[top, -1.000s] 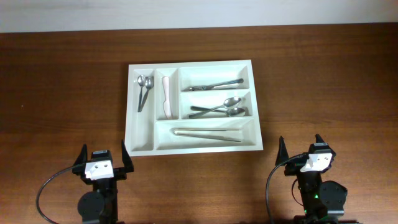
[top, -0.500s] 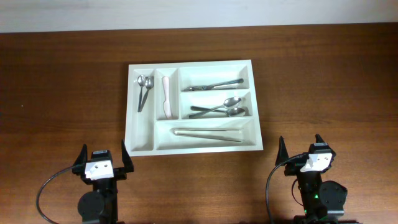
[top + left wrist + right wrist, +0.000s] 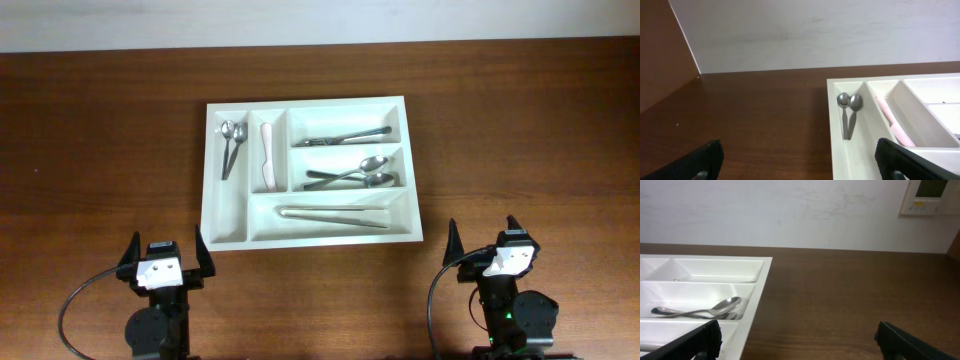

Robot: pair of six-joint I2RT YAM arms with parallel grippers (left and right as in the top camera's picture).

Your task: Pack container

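Container point(image 3: 330, 243) sits ahead of left pincer point(image 3: 166, 244) and right pincer point(image 3: 482, 228), both facing it, spread wide, empty.

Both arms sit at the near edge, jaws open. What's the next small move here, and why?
Probably none: hold both arms parked. The container already holds small spoons, a fork, larger spoons and tongs, and the overhead view shows no loose cutlery on the table. The left gripper and right gripper are open and empty.

One tray point(image 3: 305, 102), four spoons point(image 3: 373, 162)
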